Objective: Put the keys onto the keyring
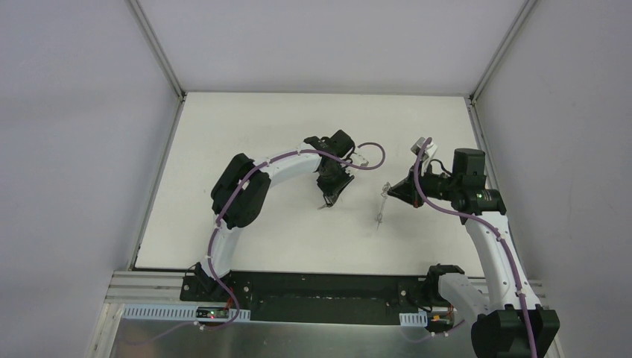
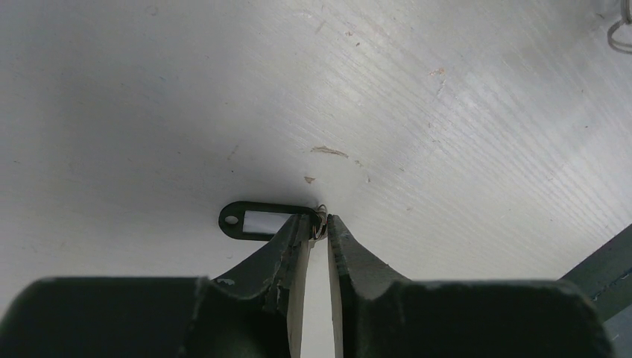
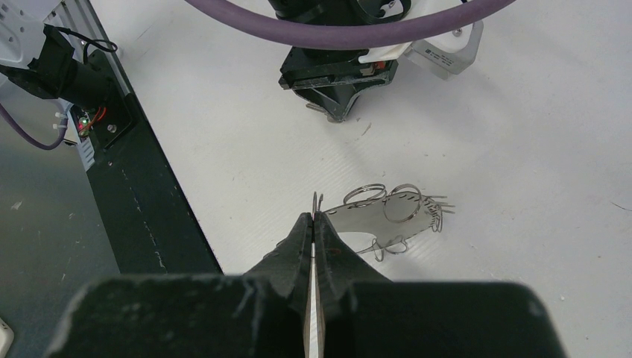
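The key shows in the left wrist view as a small black oval tag with a white window. It lies flat against the white table, with a tiny wire ring at its right end. My left gripper is closing on that end, its jaws only a sliver apart. From above, the left gripper points down at mid-table. The keyring is a thin wire loop with small silvery rings strung on it. My right gripper is shut on its near wire. The keyring hangs from the right gripper above the table.
A black base rail runs along the near edge and also shows in the right wrist view. White walls enclose the table on three sides. A purple cable loops over the left arm. Small scuffs mark the table.
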Controlling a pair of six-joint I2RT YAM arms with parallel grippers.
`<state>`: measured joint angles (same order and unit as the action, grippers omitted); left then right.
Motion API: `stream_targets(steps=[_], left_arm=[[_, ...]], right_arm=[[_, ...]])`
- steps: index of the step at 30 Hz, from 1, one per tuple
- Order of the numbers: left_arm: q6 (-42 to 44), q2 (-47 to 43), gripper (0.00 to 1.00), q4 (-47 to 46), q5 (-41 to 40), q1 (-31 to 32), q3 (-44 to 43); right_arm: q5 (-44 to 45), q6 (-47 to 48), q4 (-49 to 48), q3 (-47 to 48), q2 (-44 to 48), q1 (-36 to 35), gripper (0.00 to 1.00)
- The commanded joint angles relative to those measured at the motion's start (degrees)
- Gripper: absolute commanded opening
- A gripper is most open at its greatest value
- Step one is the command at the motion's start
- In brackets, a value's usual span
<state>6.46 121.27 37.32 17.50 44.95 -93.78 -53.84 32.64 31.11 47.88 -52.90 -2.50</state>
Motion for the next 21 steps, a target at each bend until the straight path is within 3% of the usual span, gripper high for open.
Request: stream_targets(steps=[1, 21], left_arm=[[0.5, -2.3, 0.17, 0.6, -0.1, 0.0, 0.3], [1.4, -1.2, 0.13, 1.1, -0.6, 0.0, 0.2]], right_arm=[[-1.7, 0.9, -2.2, -0.1, 0.9, 0.3, 0.00], [-1.9, 0.8, -2.2, -0.1, 1.0, 0.4, 0.00]])
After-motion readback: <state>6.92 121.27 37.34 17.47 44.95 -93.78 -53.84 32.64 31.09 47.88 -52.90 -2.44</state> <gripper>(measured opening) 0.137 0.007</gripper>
